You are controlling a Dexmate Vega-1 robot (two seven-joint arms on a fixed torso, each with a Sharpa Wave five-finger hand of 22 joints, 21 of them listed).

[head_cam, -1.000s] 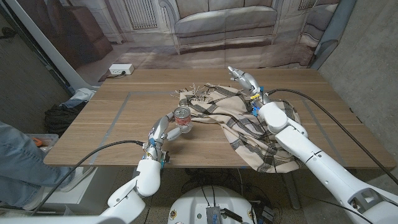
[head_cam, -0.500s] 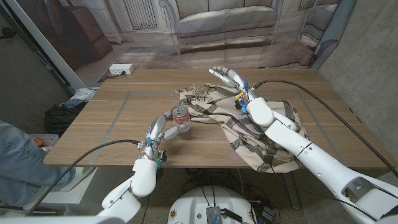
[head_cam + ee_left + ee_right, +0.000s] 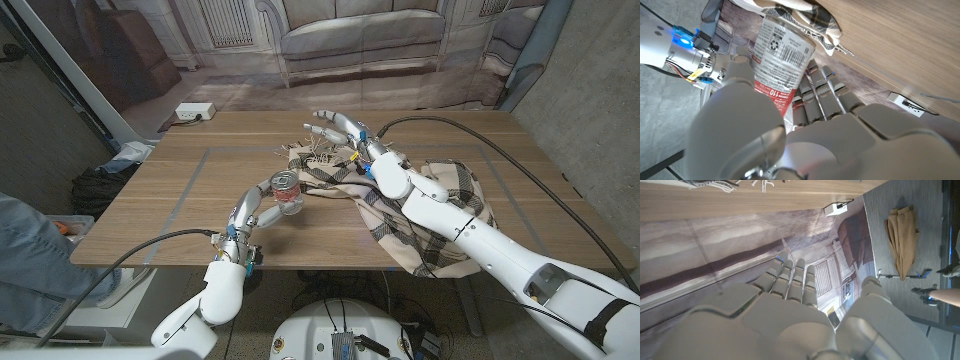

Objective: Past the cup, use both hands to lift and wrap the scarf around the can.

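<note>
Can (image 3: 287,192), one only, clear w/ red label and silver top, is held upright above the wooden surface (image 3: 180,190) at approx 9 o'clock of the scarf (image 3: 420,215). Left hand (image 3: 252,212) wraps it from 7 o'clock, fingers curled round the lower body; in left wrist view same can (image 3: 780,55) shows barcode and recycling mark, fingers (image 3: 822,95) pressed along its side, left hand (image 3: 765,130) big in the foreground.

Scarf, one, beige w/ dark plaid stripes and fringe, lies heaped from the centre of the surface toward 4 o'clock, part hanging over the near edge. No fold touches the can.

Right hand (image 3: 345,132) hovers over the scarf's fringed end at 12 o'clock of the heap, fingers spread, holding nothing. Right wrist view: right hand (image 3: 785,310) w/ fingers (image 3: 790,280) straight and side by side, surface edge (image 3: 740,202) beyond.

White power strip (image 3: 194,112) on the surface's far edge at 11 o'clock. Person's jeans-clad leg (image 3: 35,265) at 8 o'clock edge.
</note>
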